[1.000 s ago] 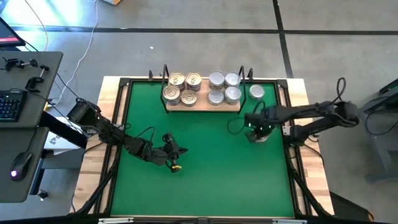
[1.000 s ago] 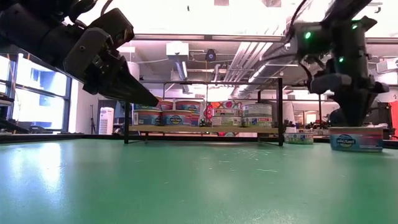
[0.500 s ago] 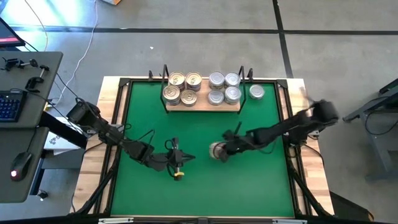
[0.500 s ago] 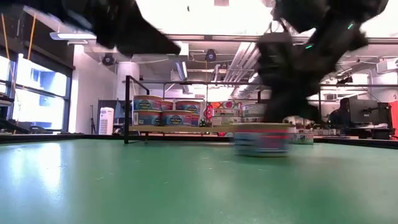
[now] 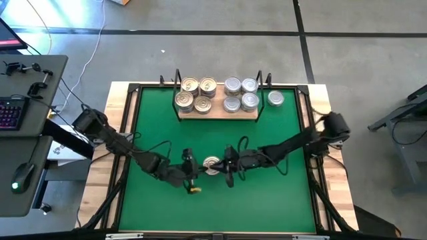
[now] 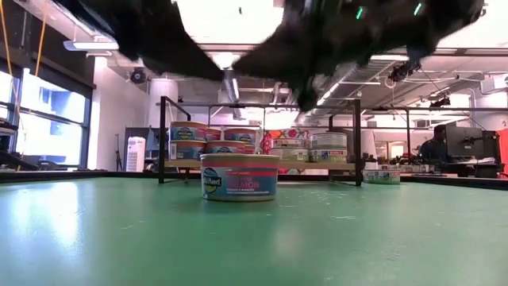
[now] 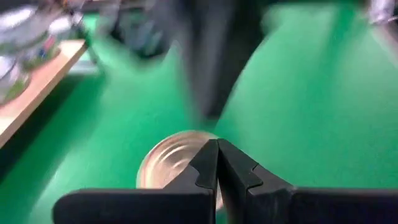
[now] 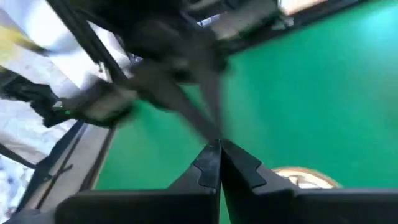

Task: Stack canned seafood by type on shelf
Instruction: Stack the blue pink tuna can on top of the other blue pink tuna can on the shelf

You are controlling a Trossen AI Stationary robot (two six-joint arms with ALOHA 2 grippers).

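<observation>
Left arm reaches in from the counter's left edge toward mid-mat. Left hand [image 5: 191, 175] is just left of a lone tin [image 5: 211, 164], fingers pressed together, nothing held. In its wrist view the closed fingertips [image 7: 217, 163] sit right over that tin's lid [image 7: 171, 158]; can't tell if they touch it.

The lone tin stands upright on the green mat [image 5: 267, 200], near the middle, between the two hands. Low view shows it flat on the mat [image 6: 238, 176], blue and pink label facing the camera, both arms blurred above it.

Right hand [image 5: 229, 165] is just right of the tin, fingers also together, empty. Its arm stretches back to the counter's right edge. Right wrist view: closed fingertips [image 8: 219, 165] with the tin's lid [image 8: 301, 177] beside them.

Shelf [image 5: 217, 111] sits at the far edge of the mat, well apart from the hands. On it: four gold-lid tins [image 5: 195, 94] on the left half, four silver-lid tins [image 5: 240, 94] on the right half. Low view shows tins stacked in layers on the shelf.

One more silver tin [image 5: 275, 99] sits on the mat just right of the shelf, outside its end upright.
</observation>
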